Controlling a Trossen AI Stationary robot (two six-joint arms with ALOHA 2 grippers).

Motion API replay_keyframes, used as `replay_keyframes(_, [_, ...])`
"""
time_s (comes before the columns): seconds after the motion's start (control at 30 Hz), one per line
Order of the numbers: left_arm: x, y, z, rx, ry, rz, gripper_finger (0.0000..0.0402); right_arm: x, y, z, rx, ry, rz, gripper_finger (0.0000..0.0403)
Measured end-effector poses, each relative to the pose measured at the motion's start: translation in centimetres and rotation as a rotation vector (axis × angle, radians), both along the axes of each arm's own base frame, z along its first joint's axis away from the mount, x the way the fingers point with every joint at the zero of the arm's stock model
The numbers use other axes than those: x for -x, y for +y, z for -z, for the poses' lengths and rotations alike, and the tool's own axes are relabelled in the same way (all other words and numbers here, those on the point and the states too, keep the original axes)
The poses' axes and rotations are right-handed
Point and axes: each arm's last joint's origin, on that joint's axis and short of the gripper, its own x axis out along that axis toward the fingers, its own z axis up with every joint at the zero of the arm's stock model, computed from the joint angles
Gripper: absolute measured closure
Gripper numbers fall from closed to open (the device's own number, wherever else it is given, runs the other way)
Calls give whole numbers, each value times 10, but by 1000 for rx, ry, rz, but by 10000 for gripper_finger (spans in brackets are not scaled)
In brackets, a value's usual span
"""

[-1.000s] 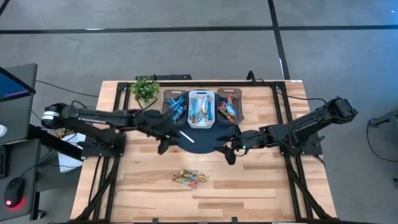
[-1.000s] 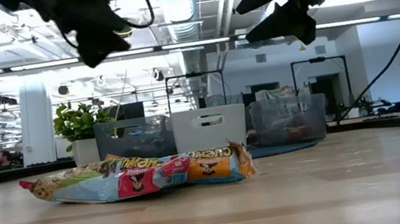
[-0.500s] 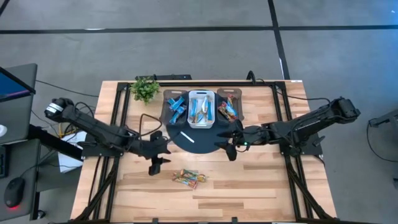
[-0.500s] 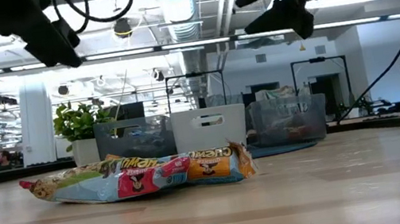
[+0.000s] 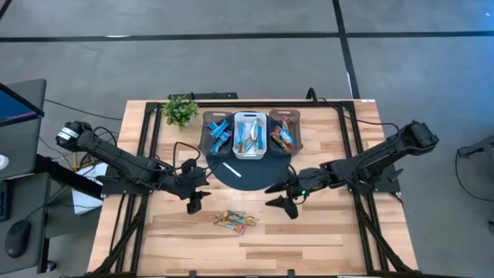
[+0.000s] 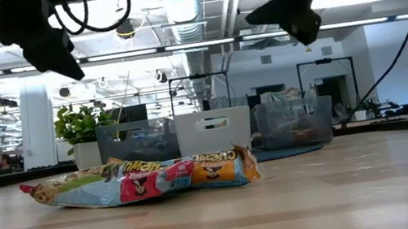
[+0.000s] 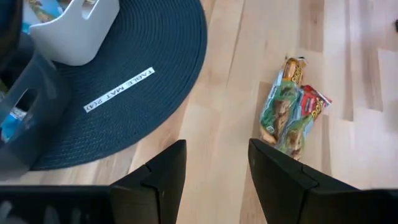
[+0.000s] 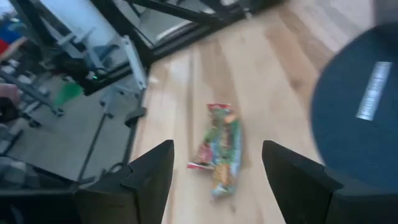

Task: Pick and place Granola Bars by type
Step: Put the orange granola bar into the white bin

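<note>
A small pile of loose granola bars (image 5: 231,222) in green, red and orange wrappers lies flat on the wooden table, also in the low view (image 6: 140,180). My left gripper (image 5: 193,205) hangs open above the table, left of the pile (image 7: 289,109). My right gripper (image 5: 282,202) hangs open to the pile's right and a little beyond it (image 8: 219,149). Both are well above the table in the low view, the left gripper (image 6: 54,52) and the right gripper (image 6: 287,19). More bars lie in three bins at the far side.
On a dark round mat (image 5: 239,176) stand a dark bin with blue bars (image 5: 218,131), a white bin with silver-teal bars (image 5: 250,135) and a dark bin with orange-red bars (image 5: 283,133). A white label strip (image 5: 232,169) lies on the mat. A small plant (image 5: 180,110) stands far left.
My left gripper has swung from over the mat toward the table's near left, sinking a little, and has then kept still. My right gripper has moved toward the near edge, closer to the pile, and tipped downward. The bars have not moved.
</note>
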Motion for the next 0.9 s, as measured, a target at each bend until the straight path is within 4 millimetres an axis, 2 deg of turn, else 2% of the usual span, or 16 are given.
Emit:
replay_keyframes(0.27, [10, 2, 8, -8, 138, 40, 235, -24, 13, 22, -100, -14, 54, 164])
replay_keyframes(0.43, [21, 0, 13, -59, 259, 104, 235, -53, 32, 22, -77, -22, 30, 164])
replay_keyframes(0.6, [25, -3, 14, -108, 278, 151, 235, -80, 46, 28, -41, 40, 23, 164])
replay_keyframes(0.7, [26, -4, 14, -126, 279, 181, 235, -88, 49, 32, -12, 94, 25, 164])
replay_keyframes(0.9, [29, -3, 14, -160, 305, 217, 235, -89, 49, 42, 84, 264, 46, 164])
